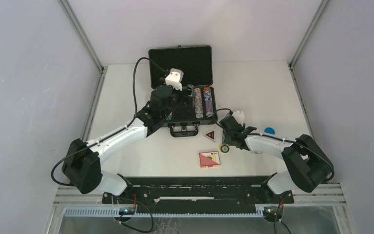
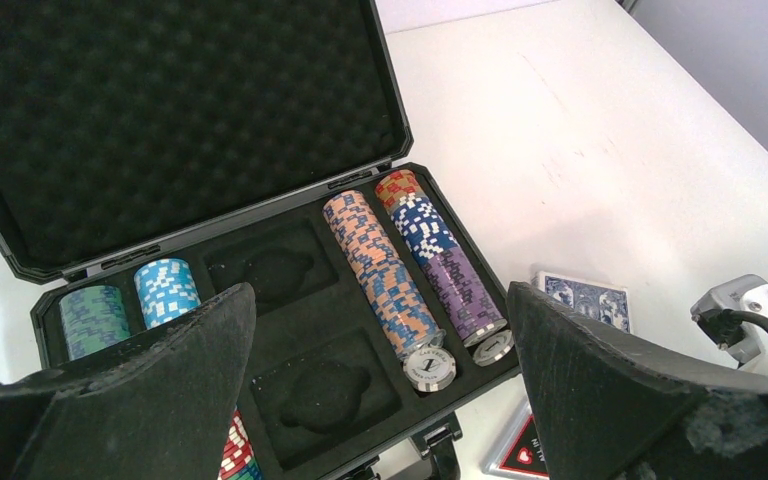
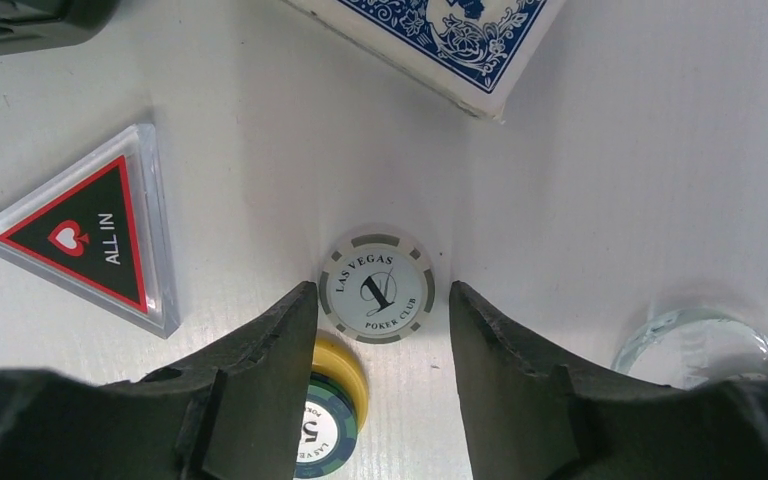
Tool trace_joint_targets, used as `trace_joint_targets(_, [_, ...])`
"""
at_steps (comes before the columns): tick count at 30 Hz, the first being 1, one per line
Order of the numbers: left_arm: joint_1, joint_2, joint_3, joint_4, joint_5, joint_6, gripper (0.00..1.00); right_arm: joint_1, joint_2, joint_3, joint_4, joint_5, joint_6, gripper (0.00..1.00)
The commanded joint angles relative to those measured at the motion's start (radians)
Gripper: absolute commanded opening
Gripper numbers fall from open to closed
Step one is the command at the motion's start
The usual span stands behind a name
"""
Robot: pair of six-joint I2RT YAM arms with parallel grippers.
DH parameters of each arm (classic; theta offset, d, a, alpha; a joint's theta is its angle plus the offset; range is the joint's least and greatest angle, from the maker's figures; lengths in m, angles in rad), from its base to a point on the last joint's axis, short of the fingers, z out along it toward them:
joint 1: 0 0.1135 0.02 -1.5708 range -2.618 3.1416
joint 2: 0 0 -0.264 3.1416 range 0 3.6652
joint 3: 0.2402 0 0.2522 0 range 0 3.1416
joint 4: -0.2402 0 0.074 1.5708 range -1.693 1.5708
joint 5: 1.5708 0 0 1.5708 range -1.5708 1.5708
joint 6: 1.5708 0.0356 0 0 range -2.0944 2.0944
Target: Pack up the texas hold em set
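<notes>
From above, I see the black briefcase (image 1: 180,63) open at the far middle of the table (image 1: 121,97), with its lid standing up. My left gripper (image 1: 168,100) hangs over the tray, beside two long chip rows (image 1: 202,101). In front of the case lie the triangular button (image 1: 209,135), the red deck (image 1: 209,159) and a yellow chip (image 1: 224,148). A blue disc (image 1: 270,130) sits well off to the right. My right gripper (image 1: 227,139) is down low by the yellow chip.

On the left wrist camera, the jaws are spread wide with nothing between them. Below them, a green stack (image 2: 90,320) and a light-blue stack (image 2: 165,290) fill the tray's left end. Two bare foam recesses (image 2: 280,270) lie in the middle, and the long rows lie on the right. The blue deck (image 2: 585,298) lies on the table just right of the case.

On the right wrist camera, the jaws stand apart on either side of a white chip (image 3: 377,285) marked 1, which lies flat on the table. There is a narrow gap on each side, so nothing is pinched. One finger partly hides the yellow chip, which has a green chip (image 3: 315,440) overlapping it. The triangular button is to the left, the blue deck lies beyond, and a clear round piece (image 3: 700,345) is to the right.
</notes>
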Motion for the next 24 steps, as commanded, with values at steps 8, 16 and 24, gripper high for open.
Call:
trace_joint_targets(8, [0.004, -0.009, -0.019, 0.045, 0.004, -0.009, 1.00, 0.014, 0.022, -0.012, -0.020, -0.016, -0.009, 0.42])
trace_joint_targets(16, [0.004, -0.005, -0.017, 0.044, 0.005, -0.006, 1.00, 0.014, -0.019, 0.008, -0.033, -0.007, -0.018, 0.29])
trace_joint_targets(24, [0.004, -0.003, -0.016, 0.045, 0.005, -0.006, 1.00, 0.009, -0.081, 0.038, -0.061, 0.016, -0.038, 0.29])
